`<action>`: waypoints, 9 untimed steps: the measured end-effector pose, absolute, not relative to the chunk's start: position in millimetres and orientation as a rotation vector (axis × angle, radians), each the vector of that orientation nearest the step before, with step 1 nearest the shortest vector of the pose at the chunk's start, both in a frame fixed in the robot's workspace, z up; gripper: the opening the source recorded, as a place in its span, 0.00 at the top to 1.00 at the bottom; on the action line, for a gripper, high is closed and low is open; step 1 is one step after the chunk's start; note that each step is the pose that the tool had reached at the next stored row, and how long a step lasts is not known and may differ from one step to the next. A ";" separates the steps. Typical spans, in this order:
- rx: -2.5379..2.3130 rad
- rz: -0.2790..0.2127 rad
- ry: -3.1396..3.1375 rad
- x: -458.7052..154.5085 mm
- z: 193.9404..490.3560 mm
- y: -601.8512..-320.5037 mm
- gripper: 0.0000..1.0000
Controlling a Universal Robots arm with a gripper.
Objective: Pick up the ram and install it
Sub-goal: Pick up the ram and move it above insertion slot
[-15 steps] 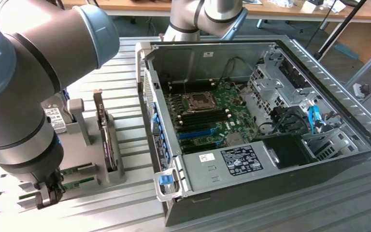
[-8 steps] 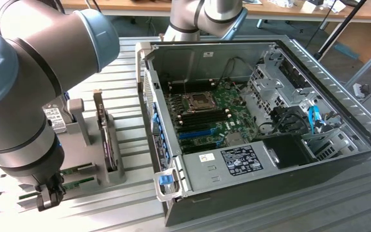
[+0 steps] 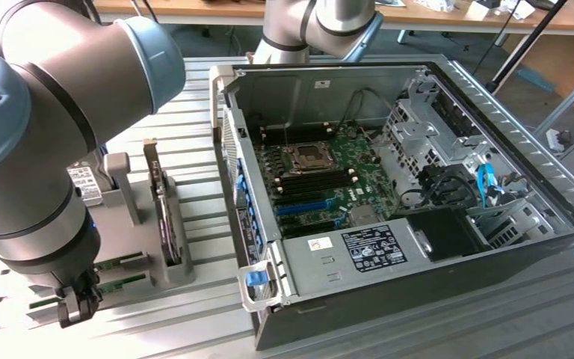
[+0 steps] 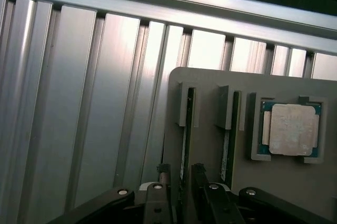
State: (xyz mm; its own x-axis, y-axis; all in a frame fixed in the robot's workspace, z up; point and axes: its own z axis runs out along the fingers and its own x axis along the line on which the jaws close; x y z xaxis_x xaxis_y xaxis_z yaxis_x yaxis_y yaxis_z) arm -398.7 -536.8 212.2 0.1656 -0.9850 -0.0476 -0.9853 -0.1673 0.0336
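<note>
Two green ram sticks stand on edge in slots of a grey holder (image 4: 210, 84). The nearer ram (image 4: 184, 145) runs between the two fingers of my gripper (image 4: 181, 169). The fingers (image 4: 164, 174) stand on either side of its end with a narrow gap, so the gripper is open around it. The second ram (image 4: 228, 140) sits in the neighbouring slot. In the exterior view my gripper (image 3: 75, 303) hangs low at the left, over the ram sticks (image 3: 119, 263) in the holder. The motherboard (image 3: 317, 176) lies in the open computer case (image 3: 406, 247) to the exterior view's right.
A CPU chip (image 4: 289, 129) lies in a pocket of the holder beside the second ram. A dark expansion card (image 3: 164, 217) stands upright in a grey stand between the gripper and the case. The ribbed metal table (image 3: 447, 329) runs underneath. My arm's big joints (image 3: 57, 90) fill the exterior view's left.
</note>
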 end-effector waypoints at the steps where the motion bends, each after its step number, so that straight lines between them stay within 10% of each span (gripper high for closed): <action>1: -2.395 0.091 2.024 -398.7 212.2 -536.8 0.70; 9: -2.395 0.091 2.024 -398.7 212.1 -536.8 0.71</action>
State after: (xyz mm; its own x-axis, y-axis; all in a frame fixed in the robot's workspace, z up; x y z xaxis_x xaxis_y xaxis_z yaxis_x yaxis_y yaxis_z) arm -398.7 -536.8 212.1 0.1656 -0.9850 -0.0476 -0.9853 -0.1673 0.0336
